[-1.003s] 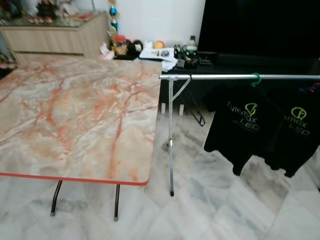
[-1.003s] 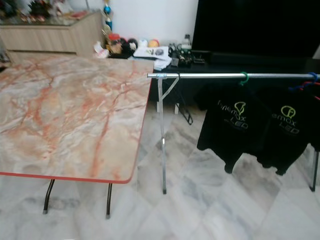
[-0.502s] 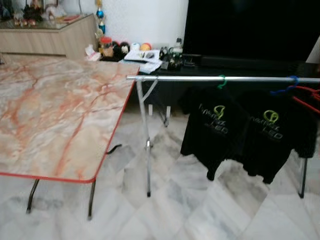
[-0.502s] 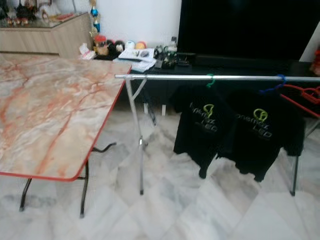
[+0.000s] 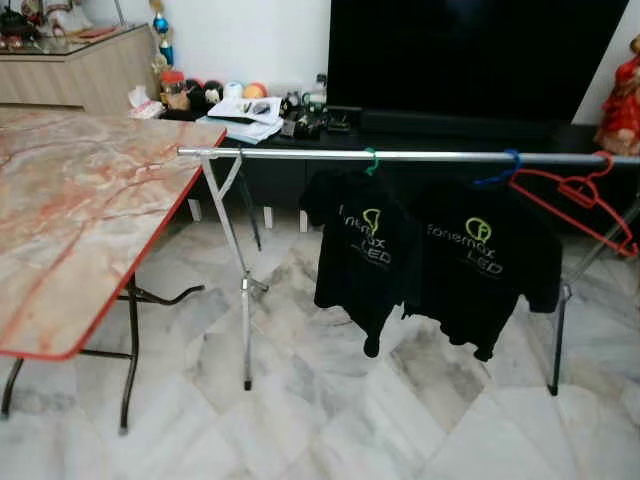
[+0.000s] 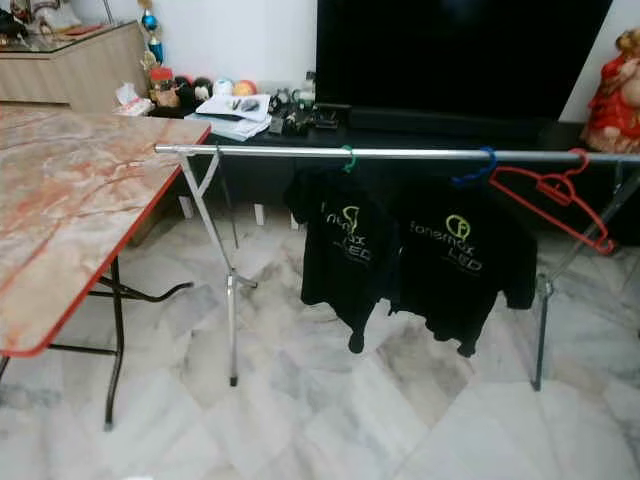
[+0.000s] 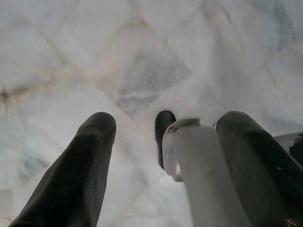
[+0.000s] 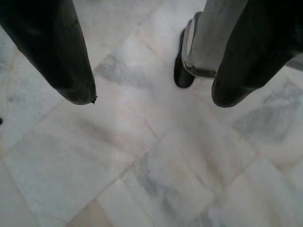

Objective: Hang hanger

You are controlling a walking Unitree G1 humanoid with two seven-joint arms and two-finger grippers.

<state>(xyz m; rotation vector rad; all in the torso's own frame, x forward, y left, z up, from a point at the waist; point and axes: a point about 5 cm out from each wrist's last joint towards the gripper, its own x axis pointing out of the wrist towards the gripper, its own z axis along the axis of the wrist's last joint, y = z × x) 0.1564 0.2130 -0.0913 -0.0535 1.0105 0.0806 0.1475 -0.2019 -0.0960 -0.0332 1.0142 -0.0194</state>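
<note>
A silver clothes rail (image 5: 430, 156) on thin metal legs stands across the marble floor ahead. Two black T-shirts hang from it, one (image 5: 365, 245) on a green hanger, the other (image 5: 480, 260) on a blue hanger. An empty red hanger (image 5: 592, 176) hangs tilted at the rail's right end. My left gripper (image 7: 166, 122) points down at the floor, open and holding nothing. The right gripper (image 8: 154, 97) also hangs over the floor tiles, open and empty.
A marble-patterned folding table (image 5: 70, 210) with a red edge stands on the left, close to the rail's left end. Behind the rail are a large dark TV (image 5: 470, 50), a low black cabinet with clutter (image 5: 260, 105) and a red figurine (image 5: 620, 105).
The camera has swung to the right: the table has slid toward the left edge, and the rail's right part with the red hanger has come into view.
</note>
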